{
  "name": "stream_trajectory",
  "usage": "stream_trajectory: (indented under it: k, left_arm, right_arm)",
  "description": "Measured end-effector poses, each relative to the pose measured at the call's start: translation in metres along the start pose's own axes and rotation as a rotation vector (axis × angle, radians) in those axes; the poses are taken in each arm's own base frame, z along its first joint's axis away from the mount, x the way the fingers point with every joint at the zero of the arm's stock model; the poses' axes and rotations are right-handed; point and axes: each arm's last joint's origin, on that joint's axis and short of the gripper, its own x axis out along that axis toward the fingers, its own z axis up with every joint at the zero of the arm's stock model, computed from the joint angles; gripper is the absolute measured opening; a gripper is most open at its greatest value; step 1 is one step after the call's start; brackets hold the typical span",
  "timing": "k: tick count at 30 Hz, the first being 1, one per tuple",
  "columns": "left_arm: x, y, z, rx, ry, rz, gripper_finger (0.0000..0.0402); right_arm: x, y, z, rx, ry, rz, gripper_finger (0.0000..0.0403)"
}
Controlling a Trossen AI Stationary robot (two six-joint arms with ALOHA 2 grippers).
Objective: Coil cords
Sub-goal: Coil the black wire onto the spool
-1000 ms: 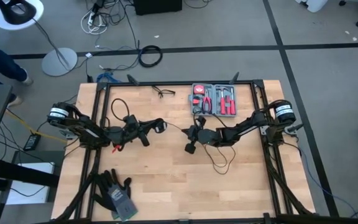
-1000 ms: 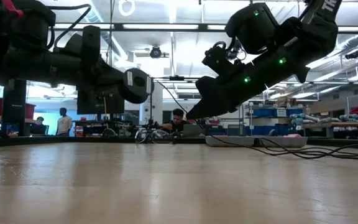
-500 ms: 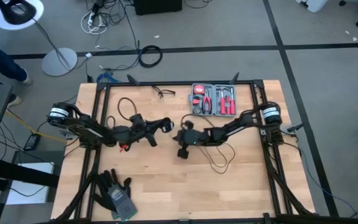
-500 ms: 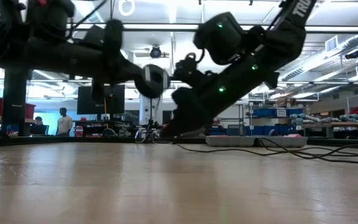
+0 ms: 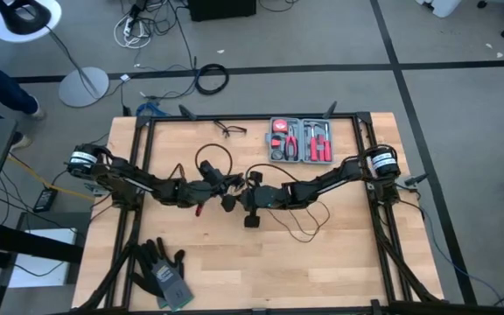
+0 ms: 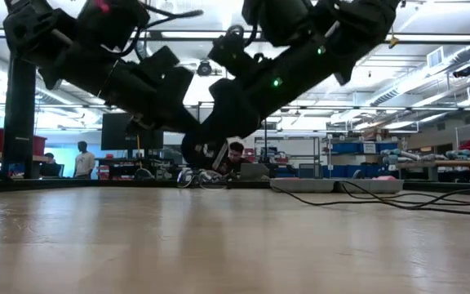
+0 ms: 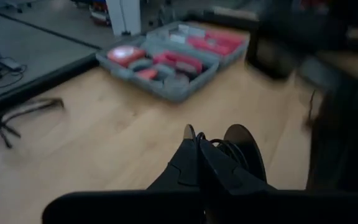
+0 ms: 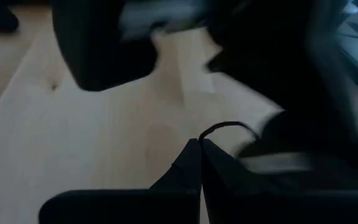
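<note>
Now we see both grippers meeting near the middle of the wooden table [image 5: 234, 262], almost tip to tip: the left gripper [image 5: 226, 182] reaches in from nine o'clock and the right gripper [image 5: 248, 194] from three o'clock, so neither arm is clearly nearer the work. Each has its jaws pinched fully together, and in each wrist view a strand of the thin black cable [image 5: 309, 229] comes out right at the closed fingertips, so we judge both are clamped on the cord, the left also with the small round puck [image 7: 244, 152] just beyond its tips. A loop of the left arm's own cable arcs up toward twelve o'clock from the left gripper, while the cord's slack trails off toward four o'clock from the right gripper in a loose curl on the wood. The span between the two grips runs roughly nine to three and is very short, so the coming move seems to turn on carrying the right-hand slack round onto the cord the left holds; motion blur leaves the exact pinch points uncertain. At one o'clock on the table the open tool case [image 5: 302, 140] holds red-handled pliers and small tools in its moulded wells. A pair of grey gloves [image 5: 163, 271] lies at seven o'clock, well apart.
</note>
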Motion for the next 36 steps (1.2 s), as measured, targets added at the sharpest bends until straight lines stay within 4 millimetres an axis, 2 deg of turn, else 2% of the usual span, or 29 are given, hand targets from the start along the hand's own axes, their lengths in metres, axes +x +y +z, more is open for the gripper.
stream_trajectory:
  k: [5,10,16,20,24,31,36]
  left_arm:
    - [0.000,0.001,-0.007,0.012,0.075,-0.024,0.0000]
    - [-0.001,0.000,-0.006,-0.023,0.072,-0.057,0.0000]
    - [-0.003,-0.007,-0.001,-0.050,0.021,-0.108,0.0000]
    - [-0.004,-0.007,0.000,-0.061,0.009,-0.111,0.0000]
    - [-0.008,-0.006,0.001,-0.117,-0.067,-0.150,0.0000]
    - [-0.026,0.018,-0.019,-0.251,-0.183,-0.159,0.0000]
    - [-0.044,0.037,-0.030,-0.320,-0.272,-0.095,0.0000]
  right_arm:
    - [-0.016,-0.010,0.012,-0.048,0.036,-0.091,0.0000]
    - [-0.027,-0.022,0.009,-0.065,0.151,-0.187,0.0000]
    - [-0.028,-0.028,-0.011,0.064,0.292,-0.164,0.0013]
    - [-0.028,-0.025,-0.038,0.109,0.306,-0.127,0.0020]
    - [-0.033,-0.024,-0.065,0.244,0.254,-0.164,0.0030]
    - [-0.052,-0.016,-0.098,0.359,0.131,-0.135,0.0051]
    - [-0.079,-0.019,-0.094,0.390,0.014,-0.131,0.0057]
